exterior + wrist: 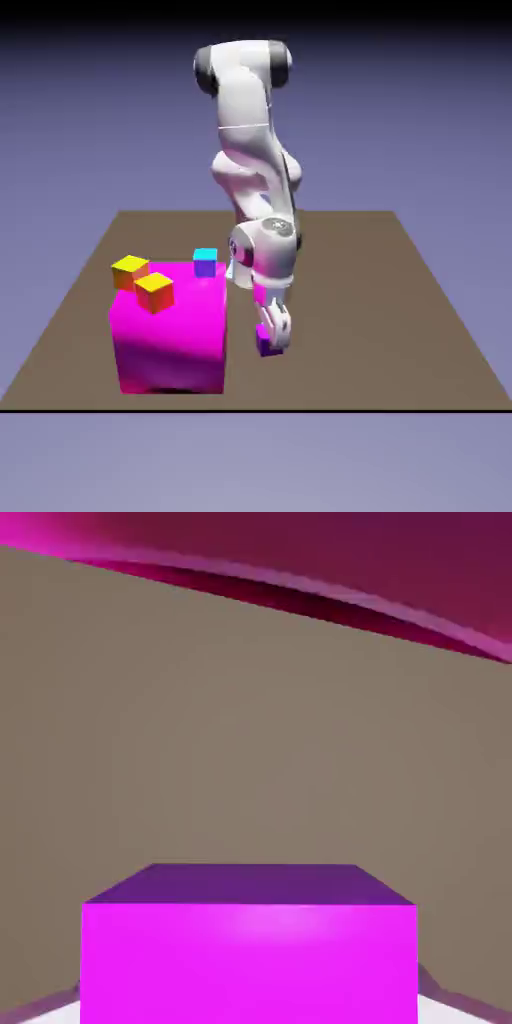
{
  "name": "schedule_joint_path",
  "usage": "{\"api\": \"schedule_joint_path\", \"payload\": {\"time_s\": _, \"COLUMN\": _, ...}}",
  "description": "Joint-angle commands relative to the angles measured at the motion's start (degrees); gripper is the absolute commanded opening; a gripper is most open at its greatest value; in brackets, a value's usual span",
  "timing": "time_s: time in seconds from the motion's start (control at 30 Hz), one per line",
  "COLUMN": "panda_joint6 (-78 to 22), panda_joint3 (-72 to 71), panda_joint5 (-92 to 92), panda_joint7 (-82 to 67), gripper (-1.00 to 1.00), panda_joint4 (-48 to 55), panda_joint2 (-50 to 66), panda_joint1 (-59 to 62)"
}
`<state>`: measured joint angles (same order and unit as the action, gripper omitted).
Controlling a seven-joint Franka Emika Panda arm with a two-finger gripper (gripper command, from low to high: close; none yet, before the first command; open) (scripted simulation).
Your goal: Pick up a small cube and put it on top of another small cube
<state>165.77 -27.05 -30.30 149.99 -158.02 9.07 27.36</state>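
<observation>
The gripper (273, 338) is grasping the small magenta-topped cube (249, 962), its fingers closed on 2 opposite sides. In the hand view the cube fills the lower middle, its bright magenta top facing the camera and a dark purple side beyond it; the fingertips are mostly hidden behind it.

In the exterior view the cube is low at the brown table (350, 320), just beside the large magenta block (172, 345), on the block's side toward the exterior view's right. It appears to rest on the table, though the hand covers part of it and the contact is hard to make out. The white arm (245, 100) bends down to it, with the gripper pointing downward.

On top of the large block, 2 yellow-topped orange cubes (155, 293) are near each other toward the exterior view's left. A cyan-topped purple cube (205, 263) is apart from them, toward the block's far edge.
</observation>
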Motion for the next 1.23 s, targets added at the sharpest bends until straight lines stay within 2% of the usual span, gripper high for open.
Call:
{"api": "schedule_joint_path", "payload": {"time_s": 0.0, "panda_joint6": -0.6, "panda_joint3": -1.7, "panda_joint5": 2.5, "panda_joint7": -1.9, "gripper": -1.0, "panda_joint4": -0.5, "panda_joint2": -1.2, "panda_joint1": 1.2}}
{"api": "schedule_joint_path", "payload": {"time_s": 0.17, "panda_joint6": -3.3, "panda_joint3": -10.1, "panda_joint5": 14.5, "panda_joint7": -11.1, "gripper": -1.0, "panda_joint4": -2.6, "panda_joint2": -6.9, "panda_joint1": 6.9}}
{"api": "schedule_joint_path", "payload": {"time_s": 0.23, "panda_joint6": -4.3, "panda_joint3": -10.8, "panda_joint5": 13.9, "panda_joint7": -11.8, "gripper": -1.0, "panda_joint4": -1.3, "panda_joint2": -7.6, "panda_joint1": 4.8}}
{"api": "schedule_joint_path", "payload": {"time_s": 0.53, "panda_joint6": -26.7, "panda_joint3": -1.3, "panda_joint5": 18.4, "panda_joint7": -27.9, "gripper": -1.0, "panda_joint4": 16.3, "panda_joint2": -16.9, "panda_joint1": 1.5}}
{"api": "schedule_joint_path", "payload": {"time_s": 0.83, "panda_joint6": -48.6, "panda_joint3": 15.3, "panda_joint5": 27.8, "panda_joint7": -43.4, "gripper": -1.0, "panda_joint4": 29.5, "panda_joint2": -23.9, "panda_joint1": 11.1}}
{"api": "schedule_joint_path", "payload": {"time_s": 0.93, "panda_joint6": -49.2, "panda_joint3": 17.8, "panda_joint5": 29.5, "panda_joint7": -43.8, "gripper": -1.0, "panda_joint4": 28.8, "panda_joint2": -23.6, "panda_joint1": 14.9}}
{"api": "schedule_joint_path", "payload": {"time_s": 1.1, "panda_joint6": -38.6, "panda_joint3": 17.6, "panda_joint5": 28.5, "panda_joint7": -43.0, "gripper": -1.0, "panda_joint4": 22.4, "panda_joint2": -19.3, "panda_joint1": 15.1}}
{"api": "schedule_joint_path", "payload": {"time_s": 1.13, "panda_joint6": -38.6, "panda_joint3": 17.6, "panda_joint5": 28.5, "panda_joint7": -43.0, "gripper": 1.0, "panda_joint4": 22.4, "panda_joint2": -19.3, "panda_joint1": 15.1}}
{"api": "schedule_joint_path", "payload": {"time_s": 1.2, "panda_joint6": -41.1, "panda_joint3": 17.7, "panda_joint5": 28.8, "panda_joint7": -43.2, "gripper": 1.0, "panda_joint4": 23.9, "panda_joint2": -20.3, "panda_joint1": 15.1}}
